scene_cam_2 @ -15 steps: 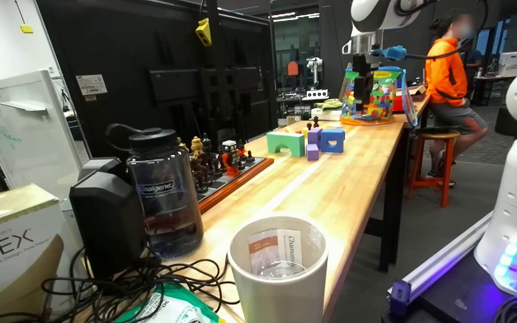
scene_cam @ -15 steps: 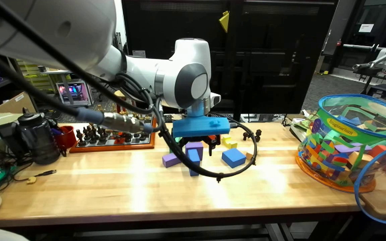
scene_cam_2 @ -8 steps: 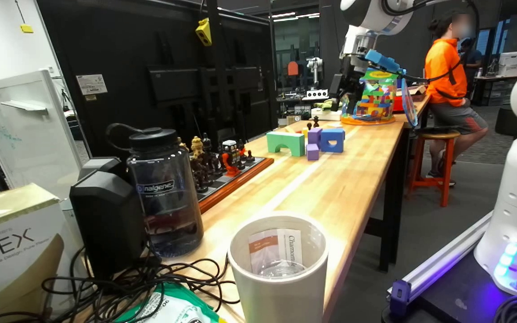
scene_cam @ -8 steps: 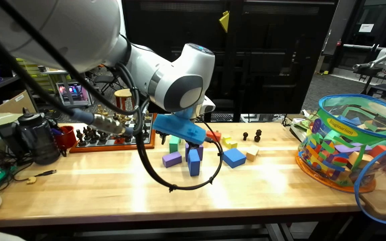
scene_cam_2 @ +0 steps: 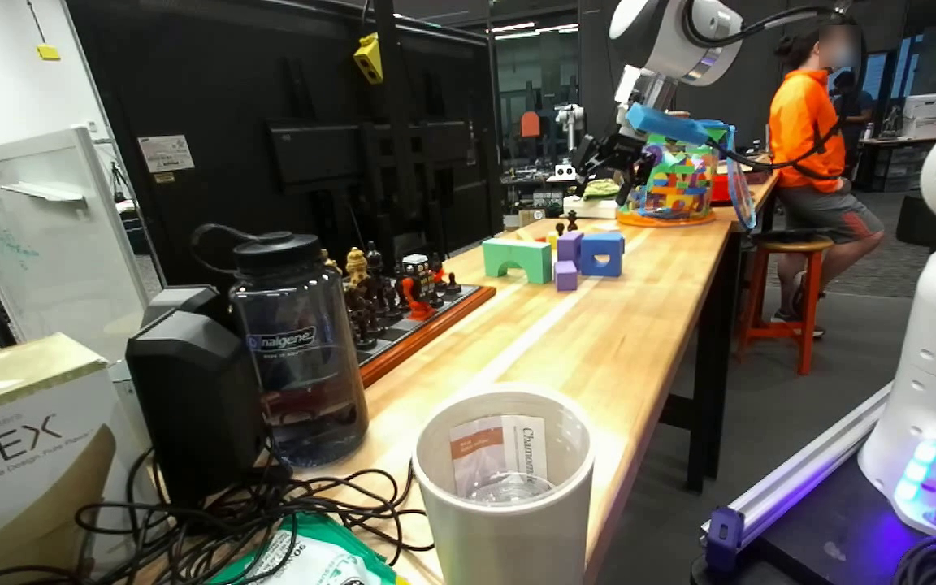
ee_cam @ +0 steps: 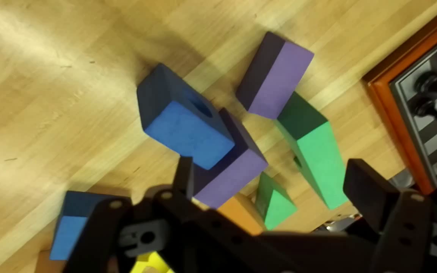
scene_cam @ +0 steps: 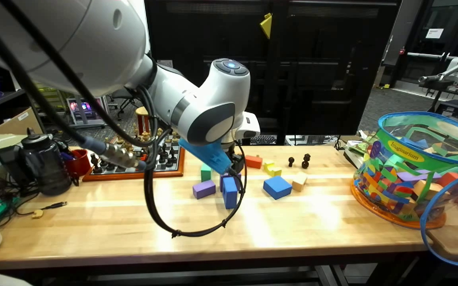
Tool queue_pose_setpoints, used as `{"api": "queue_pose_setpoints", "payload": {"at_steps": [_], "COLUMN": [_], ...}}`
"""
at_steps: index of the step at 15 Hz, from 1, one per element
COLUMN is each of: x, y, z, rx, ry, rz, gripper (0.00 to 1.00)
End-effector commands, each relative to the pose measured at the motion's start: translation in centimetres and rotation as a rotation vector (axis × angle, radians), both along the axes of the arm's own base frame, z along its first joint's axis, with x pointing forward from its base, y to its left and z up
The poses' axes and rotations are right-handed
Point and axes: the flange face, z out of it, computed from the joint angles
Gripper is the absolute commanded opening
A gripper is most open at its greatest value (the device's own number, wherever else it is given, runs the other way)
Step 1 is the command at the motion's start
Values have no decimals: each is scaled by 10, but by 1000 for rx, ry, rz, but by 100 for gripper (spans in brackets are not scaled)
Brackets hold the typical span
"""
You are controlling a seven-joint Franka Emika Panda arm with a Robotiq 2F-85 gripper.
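Wrist view: the gripper [ee_cam: 273, 180] is being seen wide open, its fingers [ee_cam: 368, 185] being spread far apart, nothing being gripped. The larger purple block [ee_cam: 233, 178] and the green wedge [ee_cam: 276, 204] are being framed between the fingertips, farther down; the purple one is being partly covered by a finger. The holed blue block [ee_cam: 184, 131] is being seen just beside the purple one, contact not being made clear. The small purple block [ee_cam: 279, 79] is being seen near one end of the green arch [ee_cam: 319, 155]. An orange piece [ee_cam: 243, 214], a yellow piece [ee_cam: 157, 261] and another blue block [ee_cam: 68, 235] are being partly blocked by the gripper. A chessboard [ee_cam: 396, 121] is being cut off at the right edge.

In an exterior view, the fingers are being hidden behind a blue bracket [scene_cam: 209, 155]; the opening is not being shown. The holed blue block is being seen upright on the table [scene_cam: 312, 222], a block-filled bag [scene_cam: 408, 151] well off to the right.

In an exterior view, the gripper is being held tilted above the table, apart from the holed blue block and green arch, both being seen lower down.
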Motion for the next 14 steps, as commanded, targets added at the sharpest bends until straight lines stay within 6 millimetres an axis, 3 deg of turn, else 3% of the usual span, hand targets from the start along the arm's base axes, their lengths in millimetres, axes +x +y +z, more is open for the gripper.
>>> {"api": "queue_pose_setpoints", "payload": {"at_steps": [1, 3, 7, 11, 14], "x": [-2, -4, 1, -13, -20], "y": [-1, 4, 4, 5, 0], "z": [-8, -4, -8, -29, -37], "rx": [-33, -112, -98, -7, 2], "ry": [-37, -45, -30, 186, 210], "rz": [-173, -111, -105, -110, -172], "gripper": [100, 100, 100, 100, 100]}}
